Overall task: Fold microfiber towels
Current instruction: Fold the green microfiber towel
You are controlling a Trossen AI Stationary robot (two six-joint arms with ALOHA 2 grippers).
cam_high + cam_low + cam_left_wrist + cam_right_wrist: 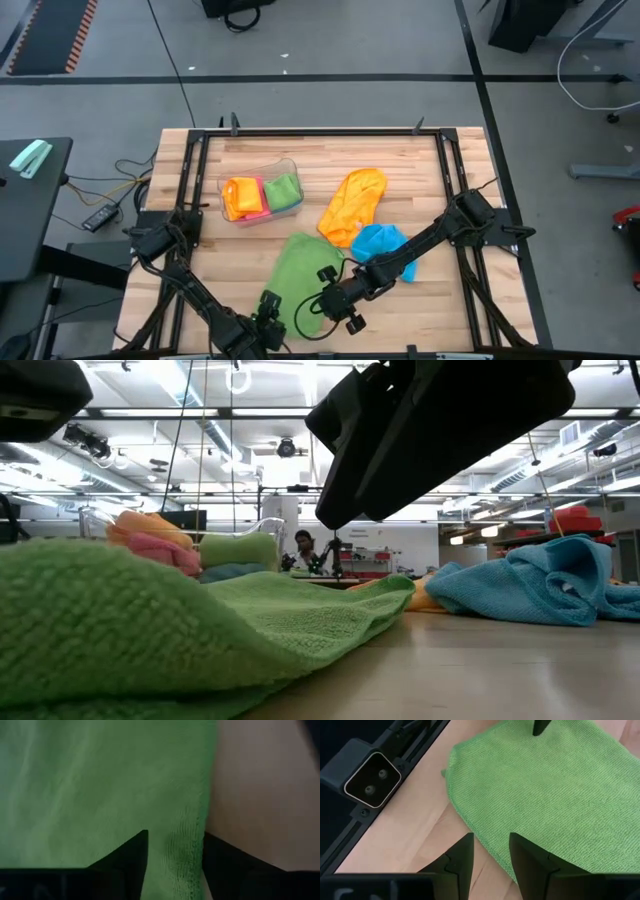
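A green towel (300, 270) lies spread flat on the wooden table near its front edge, and fills the low view's foreground (150, 620). My left gripper (270, 306) is at its near left edge. In the left wrist view the open fingers (175, 850) stand on either side of the towel's hem (187, 845). My right gripper (330, 302) is at the near right edge, its fingers (491, 847) a little apart over the towel's edge (495, 852). An orange towel (352, 205) and a blue towel (385, 245) lie crumpled farther back. My left gripper comes down over the green towel's hem (187, 845), one finger over the cloth and one over bare wood. I cannot tell whether it touches. My right gripper stands over the towel's near edge (495, 852) from the right. I cannot tell whether it touches.
A clear plastic tub (262, 195) at the back left holds folded orange, pink and green towels. The low camera's housing (372, 780) sits on the frame at the table's front edge. Black frame rails (200, 160) run along the table's sides. Bare wood shows at the far right.
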